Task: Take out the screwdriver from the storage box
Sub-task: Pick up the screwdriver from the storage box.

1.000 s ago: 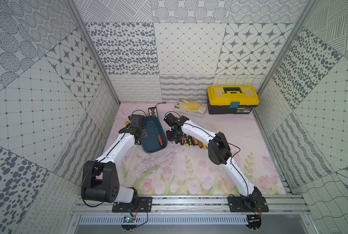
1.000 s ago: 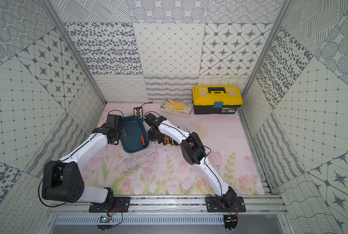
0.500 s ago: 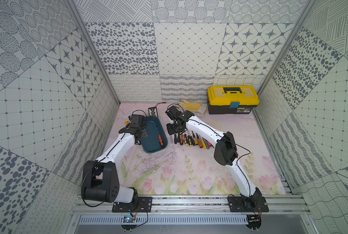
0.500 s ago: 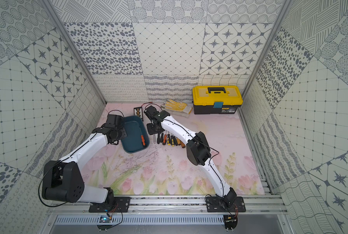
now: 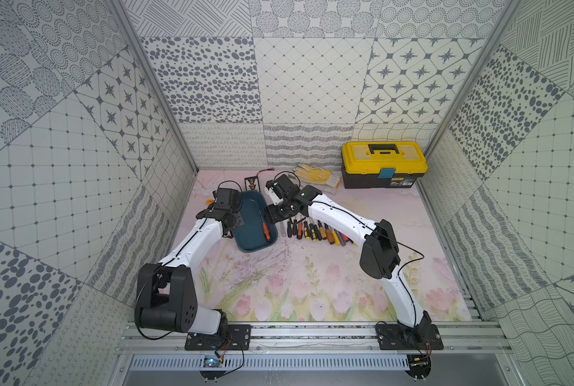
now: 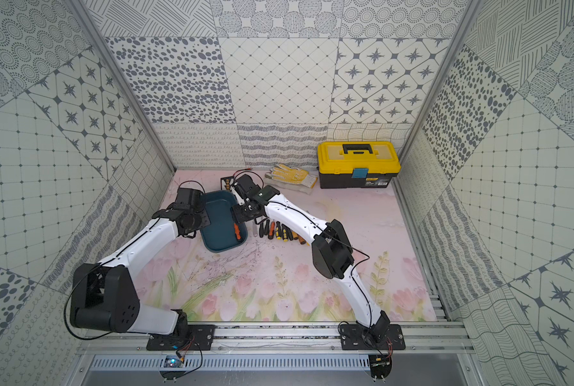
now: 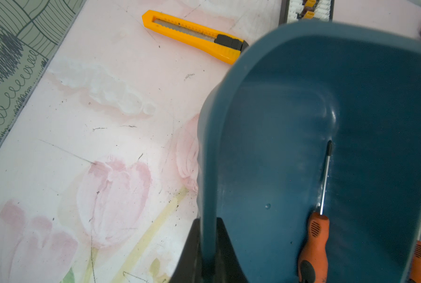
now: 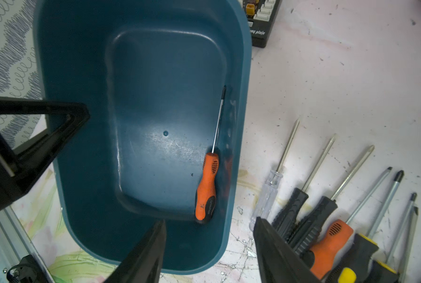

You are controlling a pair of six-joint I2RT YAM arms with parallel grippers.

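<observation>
The left pincer [image 7: 207, 220] is clamped on one long wall of the storage box [image 7: 278, 110]. One black finger [image 7: 188, 247] sits outside the wall and the other inside it. The box is a lidless dark teal tub resting on the flowered table [image 5: 312, 284].

The right pincer [image 8: 209, 220] hovers over the opposite long wall with its jaws wide apart and nothing held between them. One finger [image 8: 143, 252] hangs over the inside of the box. The other hangs outside it, over the table. How high the fingers are above the box floor cannot be told.

The screwdriver [image 8: 208, 183] has an orange and black handle. It lies flat on the box floor, tight against the wall on the right pincer's side. Its handle end sits just ahead of the gap between that pincer's fingers, and its thin shaft points away from them. It is well apart from the left pincer, across the width of the box.

A row of other screwdrivers [image 8: 327, 208] lies on the table just beside the right pincer's outer finger, outside the box. A yellow utility knife [image 7: 194, 36] lies on the table ahead of the left pincer, near a corner of the box. A yellow toolbox [image 5: 384, 163] and a pair of gloves [image 5: 315, 175] sit far beyond both pincers, by the back wall.
</observation>
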